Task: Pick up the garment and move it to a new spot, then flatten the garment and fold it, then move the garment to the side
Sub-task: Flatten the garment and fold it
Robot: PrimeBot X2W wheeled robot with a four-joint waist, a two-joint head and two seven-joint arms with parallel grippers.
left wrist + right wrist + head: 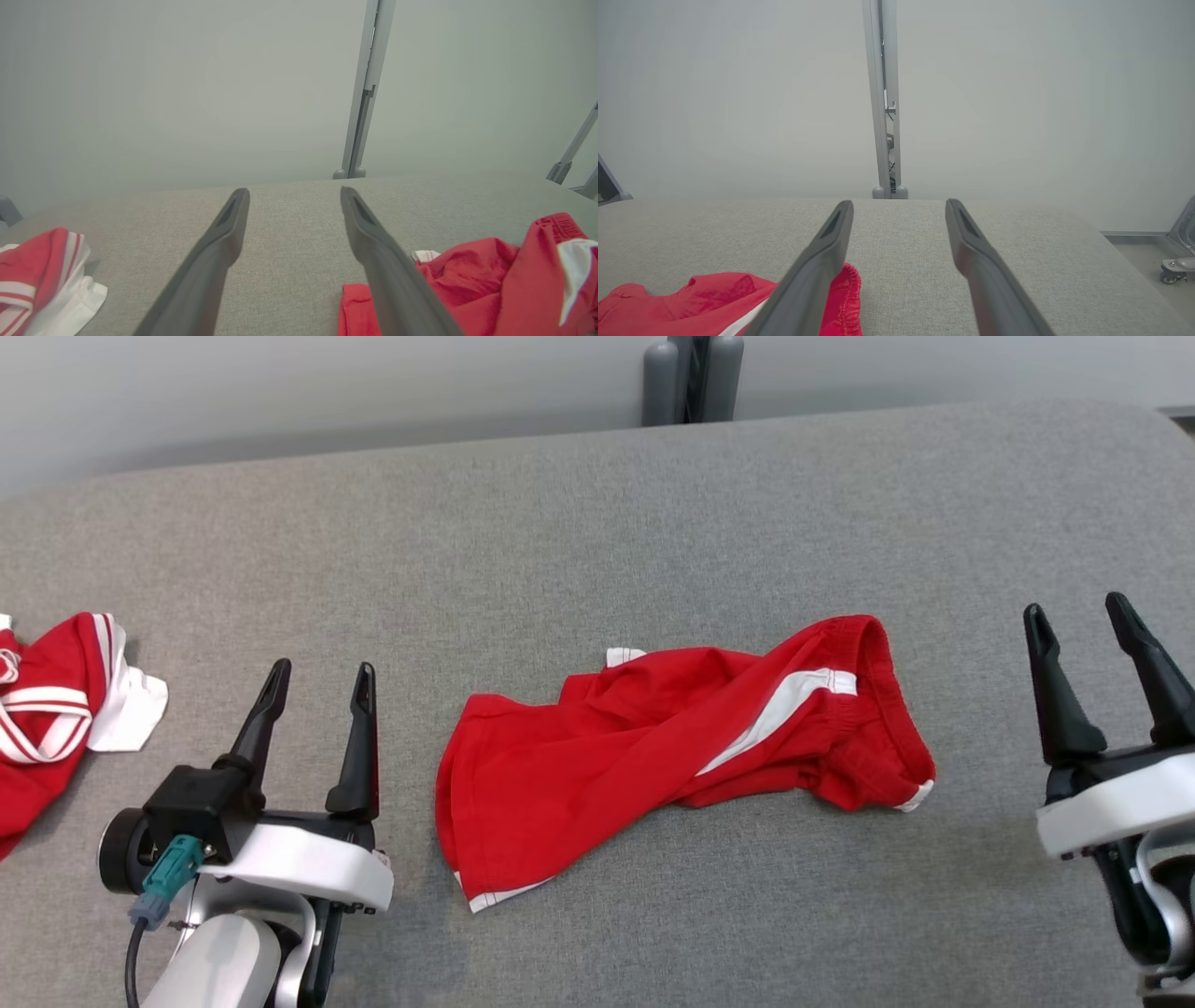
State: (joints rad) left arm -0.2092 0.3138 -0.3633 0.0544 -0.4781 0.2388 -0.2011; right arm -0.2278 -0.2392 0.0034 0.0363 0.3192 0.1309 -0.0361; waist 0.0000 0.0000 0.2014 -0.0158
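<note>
Well left of garment (653, 747), red jersey (61, 705).

The head camera looks steeply down from the near edge onto the grey worktop (597, 523), set back enough to take in the left tool (323, 666) at 8 o'clock and the right tool (1074, 607) at 3 o'clock. Each wrist camera sits low and close over the worktop, facing along its tool toward the wall (187, 93). All three views share the red garment (653, 747) and the grey post (665, 383) near 12 o'clock.
</note>
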